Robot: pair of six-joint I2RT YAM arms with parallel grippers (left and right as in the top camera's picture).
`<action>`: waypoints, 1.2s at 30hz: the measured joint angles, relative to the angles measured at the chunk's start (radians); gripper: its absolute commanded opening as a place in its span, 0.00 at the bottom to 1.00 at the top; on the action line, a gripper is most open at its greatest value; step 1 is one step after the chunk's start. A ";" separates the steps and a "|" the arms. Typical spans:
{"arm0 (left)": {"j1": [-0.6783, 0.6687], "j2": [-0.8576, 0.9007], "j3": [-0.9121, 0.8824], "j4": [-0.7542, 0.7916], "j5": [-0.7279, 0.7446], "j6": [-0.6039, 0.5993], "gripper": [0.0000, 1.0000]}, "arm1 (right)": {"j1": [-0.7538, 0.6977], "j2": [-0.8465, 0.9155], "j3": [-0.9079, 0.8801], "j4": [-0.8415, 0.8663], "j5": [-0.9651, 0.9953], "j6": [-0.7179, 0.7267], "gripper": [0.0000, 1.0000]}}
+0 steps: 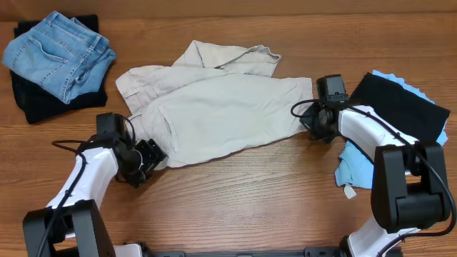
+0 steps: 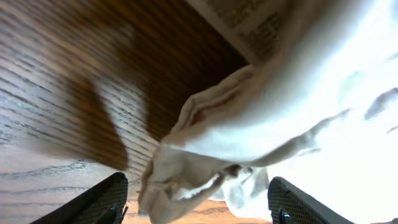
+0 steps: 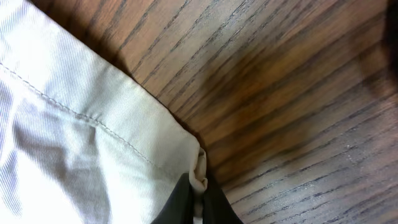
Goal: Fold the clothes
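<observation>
Beige trousers [image 1: 221, 107] lie rumpled mid-table [image 1: 250, 207], btwn the 2 arms. Right gripper [image 1: 316, 123] is pressed together on the hem corner at the right edge; its wrist view shows the cloth tip nipped btwn the fingers. Left gripper [image 1: 151, 157] sits at the near-left corner, jaws spread w/ a bunched wad of cloth btwn them, not clamped yet. Looks like the grab-2-corners step before the 1st fold. Next, I'd say, left must close on that wad, then both lift & pull taut together so nothing slips out.
</observation>
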 measured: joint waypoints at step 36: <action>0.000 -0.402 0.097 -0.611 0.047 0.080 0.04 | 0.004 -0.649 0.012 -0.522 0.088 0.129 0.04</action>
